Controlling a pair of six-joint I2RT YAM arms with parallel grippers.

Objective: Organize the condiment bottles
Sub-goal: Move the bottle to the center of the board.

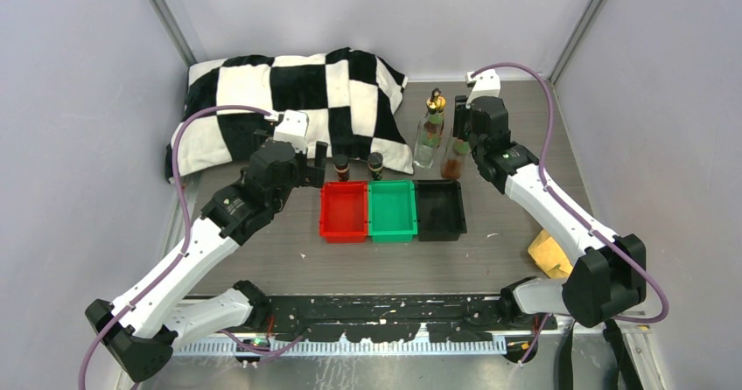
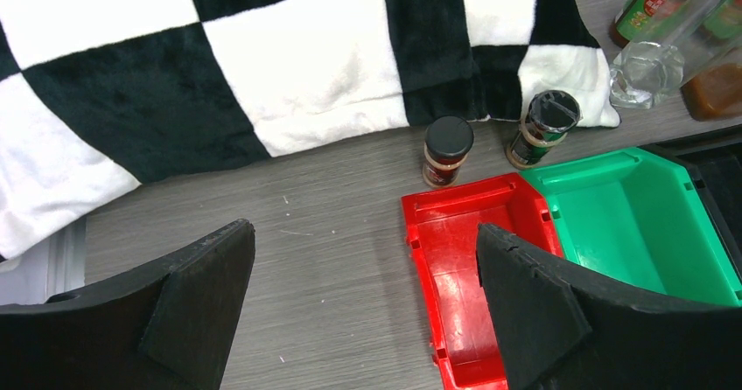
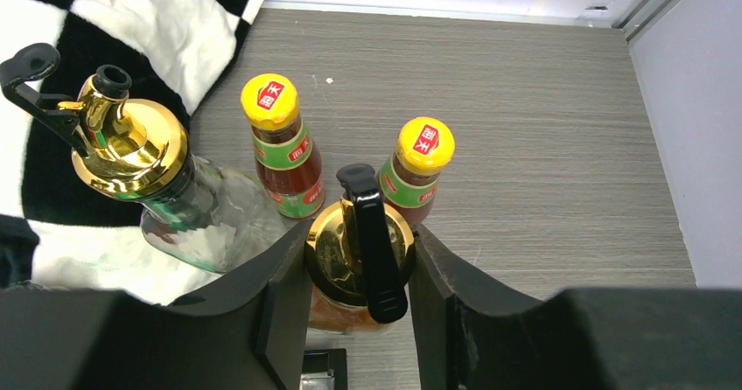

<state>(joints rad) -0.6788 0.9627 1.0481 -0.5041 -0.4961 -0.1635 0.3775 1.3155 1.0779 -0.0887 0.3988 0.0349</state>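
Observation:
My right gripper (image 3: 359,250) is shut on the gold pourer top of a glass bottle (image 3: 359,246) holding orange-brown liquid; it stands behind the black tray (image 1: 439,208). A second clear glass bottle (image 3: 166,189) with a gold top stands to its left (image 1: 429,136). Two reddish-brown bottles with yellow caps (image 3: 282,145) (image 3: 418,167) stand just beyond. Two short dark black-capped bottles (image 2: 447,149) (image 2: 547,126) stand behind the red tray (image 2: 455,276) and green tray (image 2: 630,224). My left gripper (image 2: 363,233) is open and empty, above the table at the red tray's left edge.
A black-and-white checkered cushion (image 1: 289,101) lies at the back left, touching the clear bottle's side. The red (image 1: 344,211), green (image 1: 391,211) and black trays sit in a row mid-table. A yellow object (image 1: 549,254) lies by the right arm. Grey walls close in both sides.

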